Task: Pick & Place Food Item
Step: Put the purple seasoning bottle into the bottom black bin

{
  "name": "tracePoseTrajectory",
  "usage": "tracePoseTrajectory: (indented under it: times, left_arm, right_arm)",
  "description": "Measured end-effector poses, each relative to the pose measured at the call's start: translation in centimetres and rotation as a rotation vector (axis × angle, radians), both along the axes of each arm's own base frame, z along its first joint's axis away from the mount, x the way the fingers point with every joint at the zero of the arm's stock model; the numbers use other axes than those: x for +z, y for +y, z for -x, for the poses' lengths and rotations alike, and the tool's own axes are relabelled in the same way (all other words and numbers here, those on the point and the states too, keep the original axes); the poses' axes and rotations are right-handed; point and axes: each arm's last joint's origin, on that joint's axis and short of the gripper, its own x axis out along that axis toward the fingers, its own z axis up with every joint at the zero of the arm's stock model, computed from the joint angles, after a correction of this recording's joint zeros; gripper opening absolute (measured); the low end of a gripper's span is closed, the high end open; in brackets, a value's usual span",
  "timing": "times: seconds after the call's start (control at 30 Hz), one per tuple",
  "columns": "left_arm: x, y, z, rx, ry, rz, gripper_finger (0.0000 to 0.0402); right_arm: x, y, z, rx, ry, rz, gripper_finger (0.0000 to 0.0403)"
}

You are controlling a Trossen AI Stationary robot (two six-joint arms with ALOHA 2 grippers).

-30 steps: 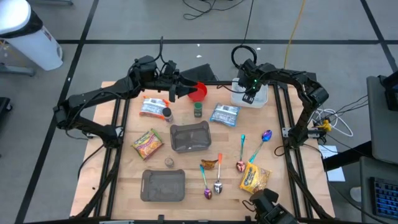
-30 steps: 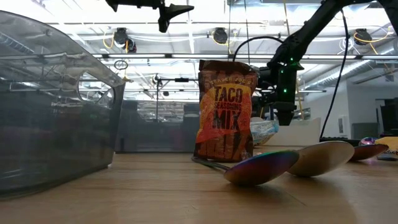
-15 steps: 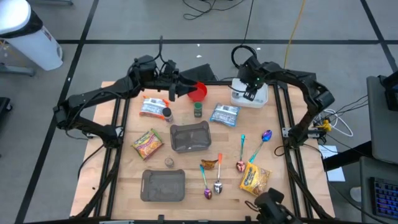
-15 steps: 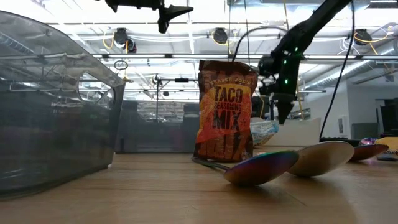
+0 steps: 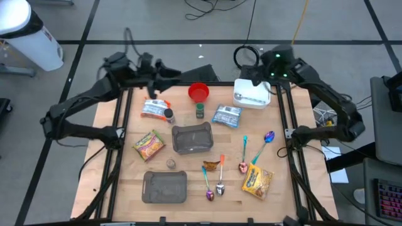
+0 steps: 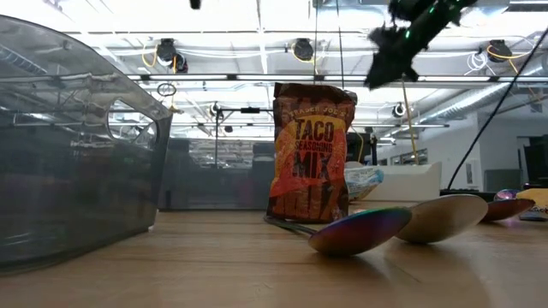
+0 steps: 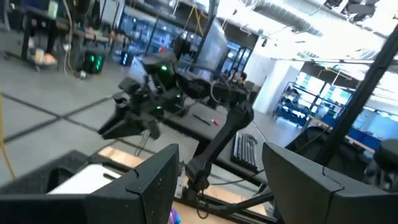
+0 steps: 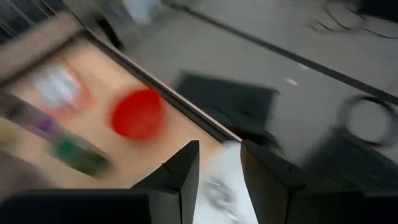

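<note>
Two end effectors in my view, left end effector [image 5: 178, 73] spread and empty high in the air, well above the level of the round red bowl [image 5: 198, 92], right end effector [image 5: 250, 75] fingers parted, holding nothing, well above the white rectangular container [image 5: 253, 95] on the wooden surface [image 5: 196, 179].

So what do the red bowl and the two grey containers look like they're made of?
Red bowl: likely plastic, opaque uniform colour with a slight sheen. Grey containers: probably translucent smoked plastic; in the low view the room shows through one's wall.
</note>
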Motion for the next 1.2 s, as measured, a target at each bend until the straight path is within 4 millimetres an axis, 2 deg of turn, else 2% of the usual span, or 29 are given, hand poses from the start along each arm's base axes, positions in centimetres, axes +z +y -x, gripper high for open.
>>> tracePoseTrajectory:
  times: [0.13,0.27,0.37,0.5,0.7,0.87,1.03,1.1,1.2]
  left_arm:
    - [0.4,-1.4,2.5,0.031,0.049,-0.01,0.0241]
    - [0.2,-2.7,4.8,0.066,0.126,-0.005,0.0241]
    - [-0.3,-3.5,6.1,0.094,0.202,0.001,0.0241]
    - [-1.4,-4.3,6.8,0.098,0.315,0.04,0.0241]
    - [-2.8,-5.1,6.5,0.051,0.463,0.086,0.0241]
    - [-3.4,-5.7,6.1,0.038,0.523,0.055,0.0241]
    - [-3.4,-6.2,5.9,0.017,0.529,0.014,0.0241]
    - [-3.5,-6.3,5.9,0.012,0.533,0.004,0.0241]
    - [-3.5,-6.4,5.9,0.004,0.541,-0.003,0.0241]
  right_arm:
    - [2.0,1.6,0.8,0.02,-0.163,-0.012,0.0114]
    - [2.8,2.8,0.8,0.019,-0.241,-0.055,0.0114]
    - [2.8,3.6,0.1,0.023,-0.287,-0.132,0.0114]
    - [2.2,4.4,-1.8,0.02,-0.315,-0.253,0.0114]
    - [0.7,6.5,-6.8,0.078,-0.273,-0.288,0.0114]
    - [-0.4,9.2,-12.6,0.27,-0.348,-0.261,0.0114]
    - [-0.1,12.7,-18.2,0.441,-0.643,-0.15,0.0114]
    - [0.6,13.9,-19.6,0.5,-0.826,-0.091,0.0115]
    - [1.2,14.9,-20.4,0.513,-1.074,-0.079,0.0129]
